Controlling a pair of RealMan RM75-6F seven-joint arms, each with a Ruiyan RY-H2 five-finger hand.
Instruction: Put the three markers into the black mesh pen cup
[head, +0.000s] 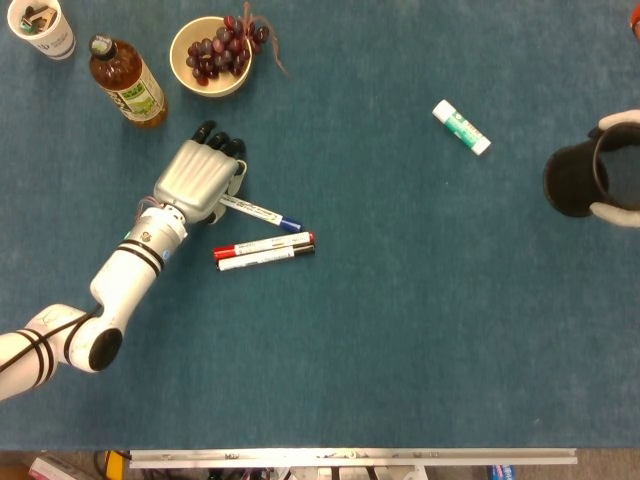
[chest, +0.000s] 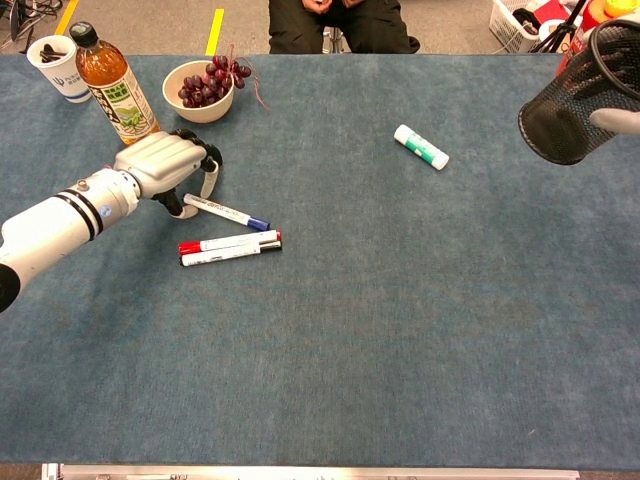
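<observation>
Standing by the table, I see the left robot hand (head: 197, 180) curled over the near end of the blue marker (head: 262, 213), its fingers (chest: 208, 172) bent down around the white barrel. Whether they truly pinch it or only touch it, I cannot tell. The marker's long axis runs away from that robot hand at a slant, blue cap at the far end, and it seems to lie on the table.

Just on its near side lie the red marker (head: 262, 244) and the black marker (head: 266, 257), side by side and touching, caps also pointing away from the left robot hand.

The mesh pen cup (chest: 572, 98) is well apart from all three, far across the table, held tilted and clear of the surface by the right robot hand (head: 617, 170), which is clamped around it. So the left robot hand is much the nearer to the markers.
</observation>
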